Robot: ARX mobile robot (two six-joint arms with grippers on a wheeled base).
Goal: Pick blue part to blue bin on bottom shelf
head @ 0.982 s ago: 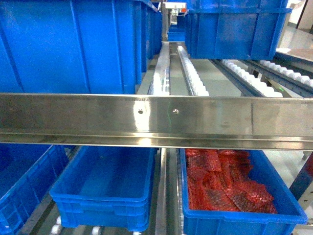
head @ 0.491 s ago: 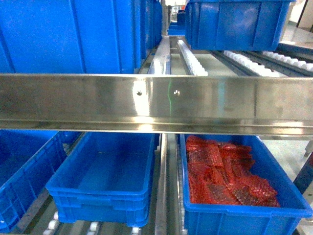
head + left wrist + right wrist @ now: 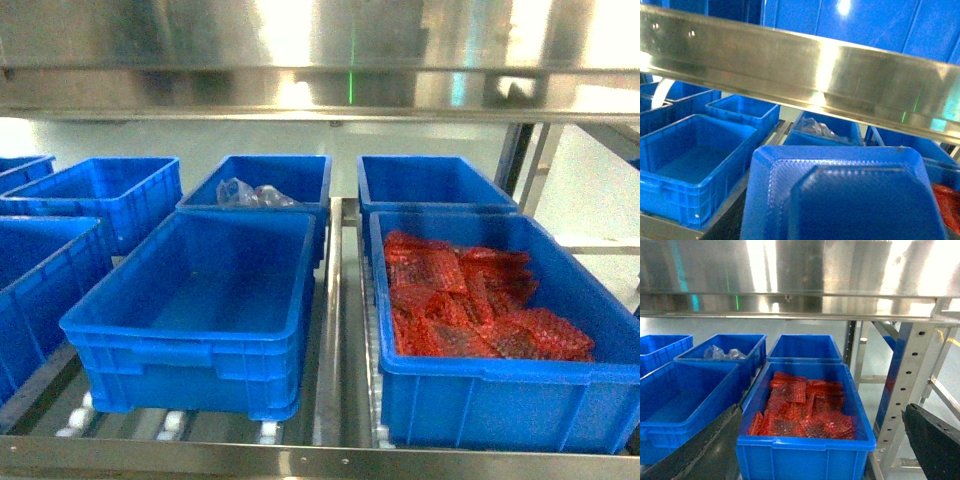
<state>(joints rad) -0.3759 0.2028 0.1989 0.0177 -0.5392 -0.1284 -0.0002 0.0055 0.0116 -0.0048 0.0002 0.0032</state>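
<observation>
Filling the left wrist view at 6 o'clock, a blue moulded plastic part (image 3: 845, 197) seems carried by the left end effector, grip hidden. Right end effector (image 3: 825, 450): spread, empty. The empty blue plastic bin (image 3: 195, 310) on the bottom shelf (image 3: 300, 462) awaits; placing remains.

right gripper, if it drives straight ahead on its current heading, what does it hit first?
Probably the bin of red mesh pieces: it sits dead centre between the right gripper's fingers, with its near wall closest. Nothing shows in between, though depth is hard to judge from the wrist view alone.
</observation>
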